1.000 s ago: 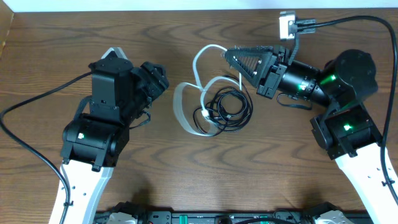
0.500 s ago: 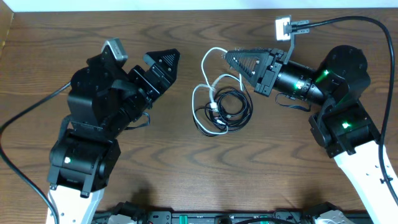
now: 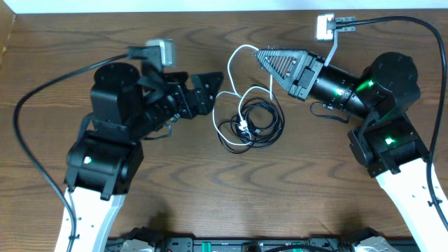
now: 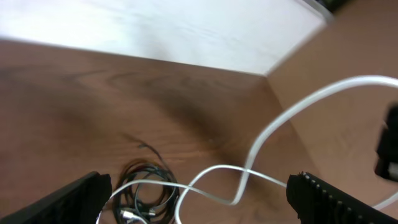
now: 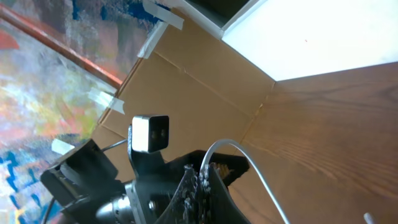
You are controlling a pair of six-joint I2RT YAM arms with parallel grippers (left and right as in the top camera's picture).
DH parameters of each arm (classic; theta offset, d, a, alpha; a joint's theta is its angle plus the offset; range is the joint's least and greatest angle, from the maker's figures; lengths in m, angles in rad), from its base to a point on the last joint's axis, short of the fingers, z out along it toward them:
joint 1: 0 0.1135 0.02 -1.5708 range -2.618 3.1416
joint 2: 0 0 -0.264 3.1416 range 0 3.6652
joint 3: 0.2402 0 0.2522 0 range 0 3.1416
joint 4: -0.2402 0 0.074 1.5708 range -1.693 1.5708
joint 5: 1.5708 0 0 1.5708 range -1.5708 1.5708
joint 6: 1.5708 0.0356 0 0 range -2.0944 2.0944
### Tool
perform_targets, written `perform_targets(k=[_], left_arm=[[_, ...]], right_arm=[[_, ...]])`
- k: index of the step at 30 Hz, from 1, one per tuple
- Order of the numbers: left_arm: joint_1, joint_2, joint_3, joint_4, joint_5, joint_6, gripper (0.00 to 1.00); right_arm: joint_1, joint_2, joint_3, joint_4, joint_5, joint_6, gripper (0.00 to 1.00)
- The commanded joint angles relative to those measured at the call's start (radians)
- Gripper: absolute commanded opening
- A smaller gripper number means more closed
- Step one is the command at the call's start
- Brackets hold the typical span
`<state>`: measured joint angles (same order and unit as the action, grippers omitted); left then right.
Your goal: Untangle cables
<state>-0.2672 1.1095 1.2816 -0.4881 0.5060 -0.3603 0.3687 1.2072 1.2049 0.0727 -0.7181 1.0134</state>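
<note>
A white cable point(image 3: 232, 73) runs from my right gripper point(image 3: 262, 55) down across the table into a loose loop. It is mixed with a coil of thin black cables point(image 3: 262, 120) at the table's middle. My right gripper is shut on the white cable, which shows pinched between its fingers in the right wrist view point(image 5: 214, 152). My left gripper point(image 3: 208, 94) is open just left of the white cable. In the left wrist view the white cable point(image 4: 249, 162) crosses between its wide-apart fingers point(image 4: 71, 199), with the black coil point(image 4: 146, 186) low on the left.
Thick black arm cables trail at the left point(image 3: 31, 112) and at the top right point(image 3: 399, 21). The table's far edge meets a white wall point(image 4: 155, 31). A cardboard box point(image 5: 186, 81) stands beyond the table.
My left arm has swung round and its gripper has moved right, close to the white cable. My right gripper has barely moved and still holds the white cable.
</note>
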Motion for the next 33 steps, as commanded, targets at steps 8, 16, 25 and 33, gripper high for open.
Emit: perform_targets(k=[8, 16, 25, 33], left_arm=[[-0.044, 0.083, 0.018, 0.086, 0.138, 0.139, 0.7], [-0.044, 0.093, 0.018, 0.093, 0.184, 0.139, 0.69], [-0.044, 0.125, 0.018, 0.14, 0.246, 0.135, 0.57], [-0.044, 0.125, 0.019, 0.143, 0.246, 0.134, 0.45]], right_arm=[[-0.002, 0.001, 0.011, 0.005, -0.003, 0.048, 0.01], [-0.001, 0.001, 0.011, 0.006, -0.013, 0.049, 0.01], [-0.001, 0.001, 0.011, 0.006, -0.045, 0.067, 0.01], [-0.002, 0.001, 0.011, 0.006, -0.047, 0.067, 0.01]])
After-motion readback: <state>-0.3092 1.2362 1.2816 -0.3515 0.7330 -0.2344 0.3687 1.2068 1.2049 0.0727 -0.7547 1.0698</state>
